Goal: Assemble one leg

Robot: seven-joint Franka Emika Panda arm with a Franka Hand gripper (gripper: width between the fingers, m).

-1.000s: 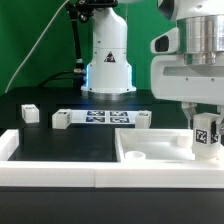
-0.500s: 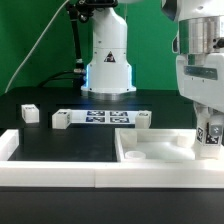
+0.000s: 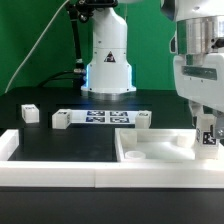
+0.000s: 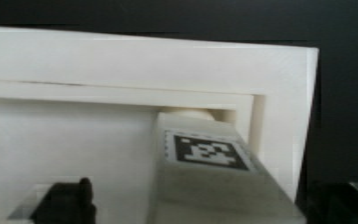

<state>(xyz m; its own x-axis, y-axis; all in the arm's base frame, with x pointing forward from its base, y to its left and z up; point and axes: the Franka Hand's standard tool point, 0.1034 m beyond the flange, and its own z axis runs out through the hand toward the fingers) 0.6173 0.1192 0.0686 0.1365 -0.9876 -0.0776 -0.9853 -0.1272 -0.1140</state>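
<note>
My gripper (image 3: 207, 128) is at the exterior view's right, part open around the leg (image 3: 208, 139), a short white square post with a black-and-white tag. The leg is upright at the near right corner of the large white tray-like panel (image 3: 160, 168), its lower end at about rim height. In the wrist view the leg (image 4: 220, 175) runs tilted between my dark fingers (image 4: 66, 203), with its tag facing the camera and the panel's corner wall (image 4: 140, 100) behind it. Whether the leg's end touches the panel is hidden.
Three more short white legs (image 3: 30, 114) (image 3: 61, 119) (image 3: 143, 119) stand on the black table near the marker board (image 3: 100, 118). A low white wall (image 3: 50, 172) runs along the front and left. The robot base (image 3: 108, 65) stands at the back.
My gripper has opened partway around the leg at the panel's near right corner. In the last half second it barely moved.
</note>
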